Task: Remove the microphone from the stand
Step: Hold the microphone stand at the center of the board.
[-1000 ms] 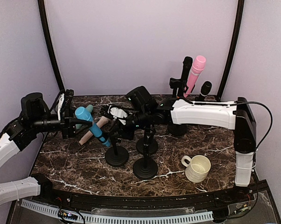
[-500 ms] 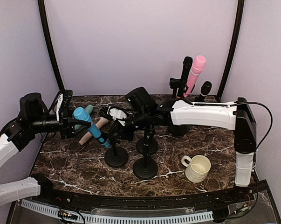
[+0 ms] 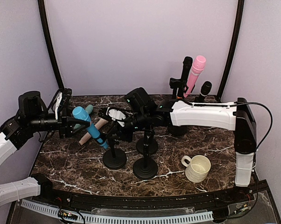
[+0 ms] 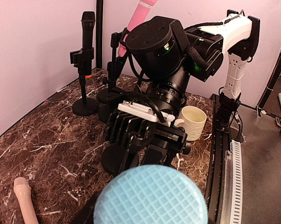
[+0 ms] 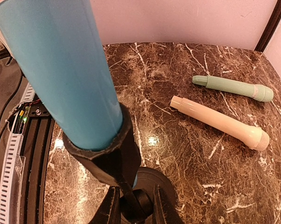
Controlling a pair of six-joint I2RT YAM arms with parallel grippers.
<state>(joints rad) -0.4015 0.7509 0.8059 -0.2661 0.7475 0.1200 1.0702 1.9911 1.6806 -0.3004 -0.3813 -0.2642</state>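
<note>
Dark marble table [image 3: 61, 161], veined white, bearing all items below. Right arm [image 3: 205, 114], white shell, stretched from the right side across to table centre. Left arm [image 3: 7, 140], raised at the left edge, wrist pointing right. Stand [image 3: 114, 158], black, round base left of centre, clip [image 5: 110, 156] gripping the task item. Two spare stands [image 3: 146, 167] just right of it, bases close together. Three occupied stands at the back right: pink microphone [image 3: 196, 70], upright with a slight tilt, and two black microphones [image 3: 186, 65] beside it. Blue microphone [image 3: 94, 131], seated in the clip of the stand, tilted, mesh head [image 4: 149, 198] up and to the left. Right gripper [image 5: 134, 207], fingers pressed in on the stand's neck right under the clip. Left gripper [image 3: 82, 120], closed about the blue microphone just below its head as read from the top view; fingers hidden behind the head in own wrist view. Mug [image 3: 197, 168], cream, ribbed, front right, well apart from the stands. Beige microphone [image 5: 219, 122], lying flat on the table. Green microphone [image 5: 233, 86], lying flat just beyond it, the two apart.
</note>
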